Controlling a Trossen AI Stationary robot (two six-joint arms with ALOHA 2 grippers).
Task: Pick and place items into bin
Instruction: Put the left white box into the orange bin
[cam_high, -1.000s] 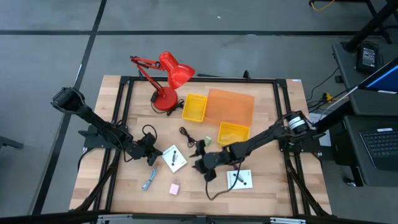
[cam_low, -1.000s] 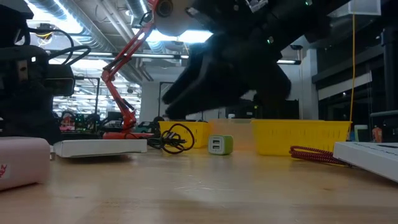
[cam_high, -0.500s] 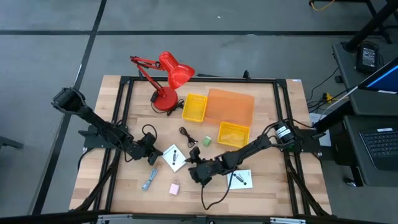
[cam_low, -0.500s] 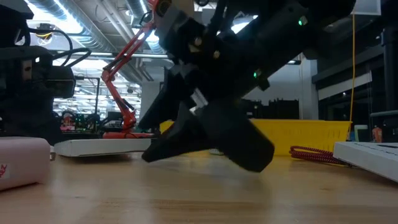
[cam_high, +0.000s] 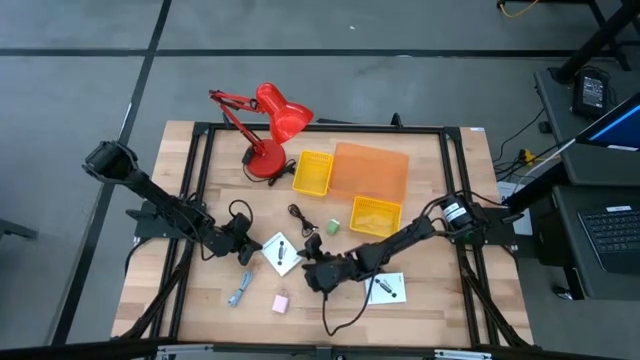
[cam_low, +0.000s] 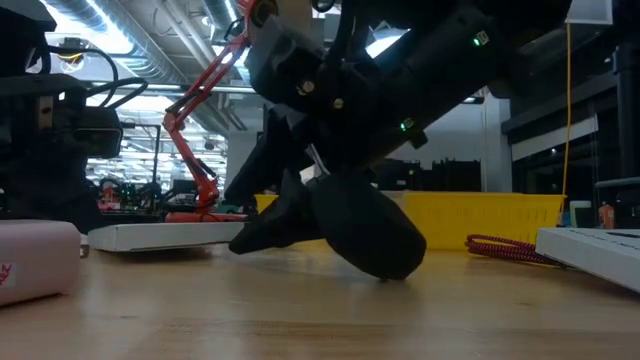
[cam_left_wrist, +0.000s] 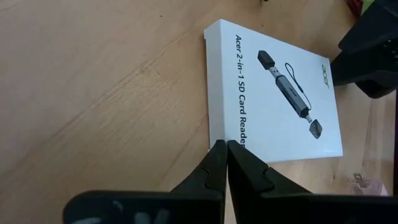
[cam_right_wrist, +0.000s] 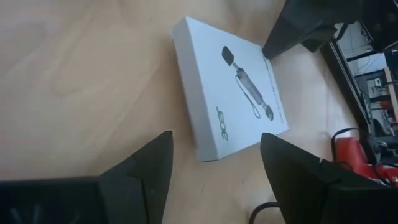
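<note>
White box (cam_high: 281, 254) lies flat on the table (cam_high: 440, 310); right hand (cam_high: 312, 276), fingers spread, sits low beside it to grip; left hand (cam_high: 250, 249) pressed together.

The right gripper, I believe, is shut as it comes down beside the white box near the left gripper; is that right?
Not quite: the right gripper is open, not shut. The right wrist view shows its two fingers spread wide apart, with the white box ahead of them. The left gripper does sit at that box's edge.
</note>
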